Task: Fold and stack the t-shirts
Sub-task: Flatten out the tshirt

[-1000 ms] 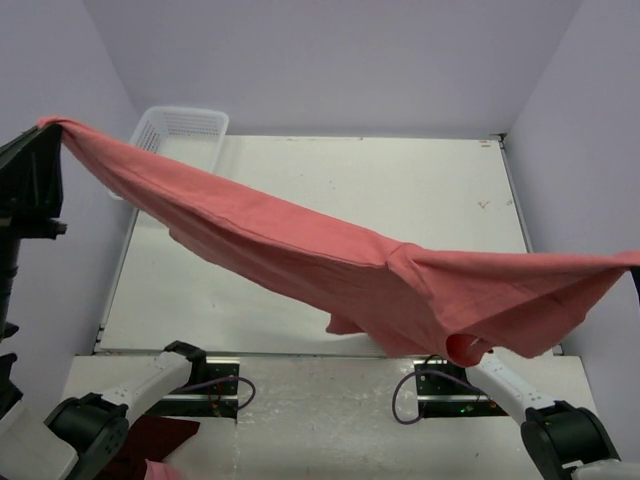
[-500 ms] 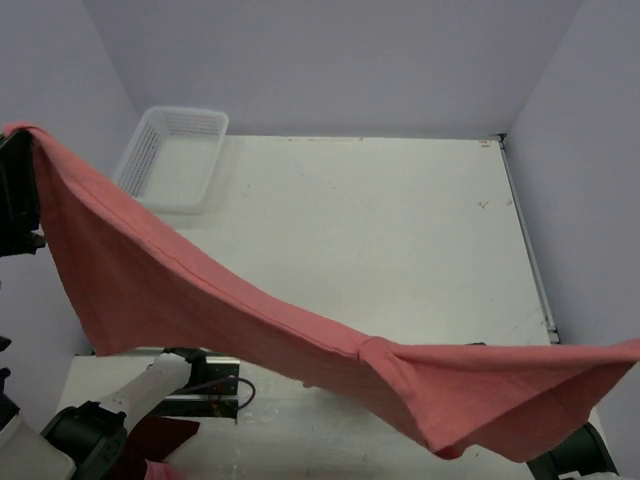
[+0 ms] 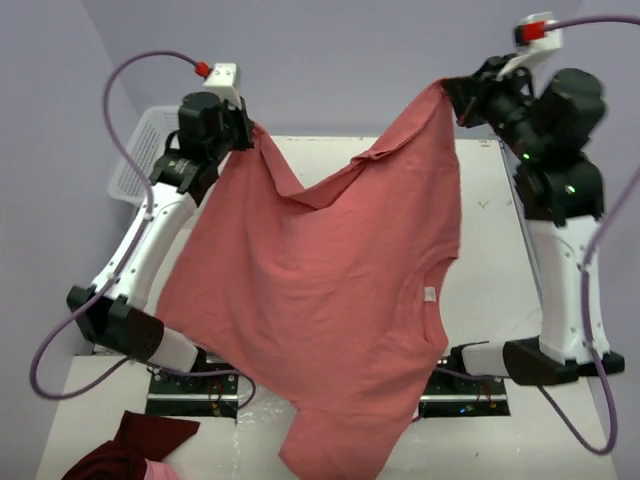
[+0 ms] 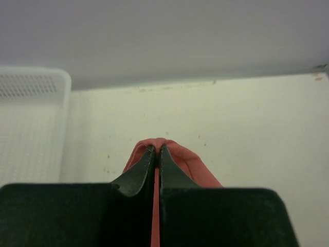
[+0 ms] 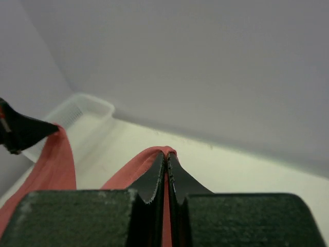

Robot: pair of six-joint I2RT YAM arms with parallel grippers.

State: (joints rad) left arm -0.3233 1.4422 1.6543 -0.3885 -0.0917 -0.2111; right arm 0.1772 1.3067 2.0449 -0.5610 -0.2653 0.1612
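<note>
Now left gripper (image 3: pixel 246 124), right gripper (image 3: pixel 449 93) each clamping jaws tight on salmon-red cotton t-shirt (image 3: pixel 320 290) edge, dangling it over white table (image 3: pixel 495 200).

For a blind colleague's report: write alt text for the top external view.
Both arms hold a salmon-red t-shirt spread above the table, the left gripper and right gripper each shut on a top corner. A white basket stands far left.

White basket (image 3: pixel 128 172), maroon cloth bundle (image 3: pixel 125 455)

1 t-shirt (image 3: pixel 330 300), 2 pincers (image 3: pixel 247 124) (image 3: pixel 449 90), 1 basket (image 3: pixel 128 175), 1 bundle (image 3: pixel 125 455)
</note>
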